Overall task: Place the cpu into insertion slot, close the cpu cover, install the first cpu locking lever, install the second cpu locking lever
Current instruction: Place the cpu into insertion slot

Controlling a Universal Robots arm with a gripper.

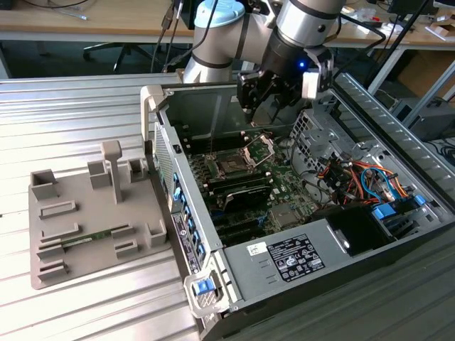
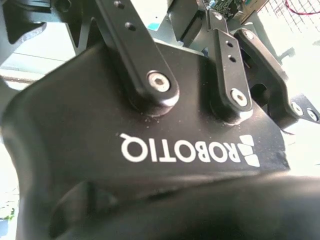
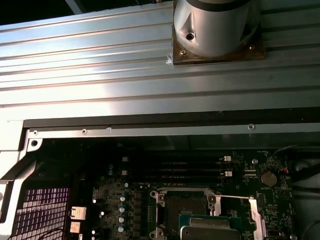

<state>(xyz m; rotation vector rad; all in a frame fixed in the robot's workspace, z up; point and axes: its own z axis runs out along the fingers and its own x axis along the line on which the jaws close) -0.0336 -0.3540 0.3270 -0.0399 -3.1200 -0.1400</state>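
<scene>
Cpu (image 3: 207, 231) shows beside insertion slot (image 3: 181, 206), computer case (image 1: 202, 110) on ribbed metal table (image 1: 71, 106); pincer (image 1: 261, 103) grip holds the cpu.

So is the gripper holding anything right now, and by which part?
Yes, the cpu, between its fingers. The gripper hangs above the insertion slot; the cpu shows at the slot's edge in the first wrist view.
</scene>
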